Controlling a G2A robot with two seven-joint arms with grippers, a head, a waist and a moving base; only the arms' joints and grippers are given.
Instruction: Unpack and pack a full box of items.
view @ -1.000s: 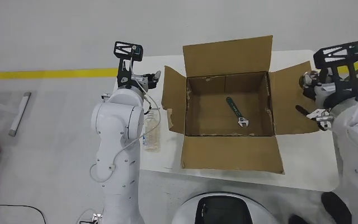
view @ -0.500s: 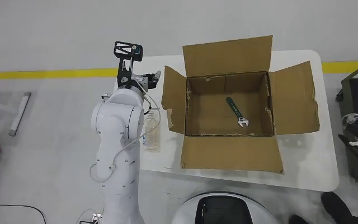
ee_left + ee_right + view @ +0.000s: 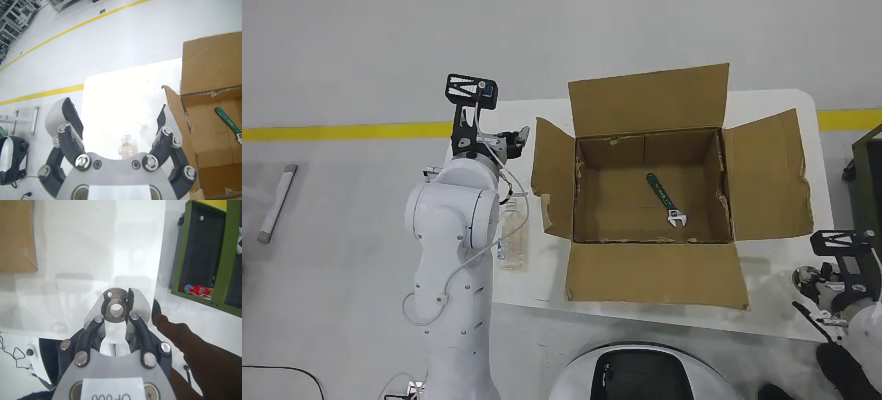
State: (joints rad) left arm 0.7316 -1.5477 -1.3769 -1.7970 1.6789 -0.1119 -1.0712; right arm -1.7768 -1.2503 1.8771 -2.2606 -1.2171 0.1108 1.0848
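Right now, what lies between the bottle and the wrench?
Between bottle and wrench stands the cardboard box's side flap and wall, in the top view.

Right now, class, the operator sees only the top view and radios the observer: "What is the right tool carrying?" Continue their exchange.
Observer: The right tool is shut on a metal flange, near the table's corner.
Operator: Is the left tool gripping anything?
Observer: No, the left tool is open and empty.
Operator: What is in the green rack beside the table?
Observer: A red bottle lies at its bottom.
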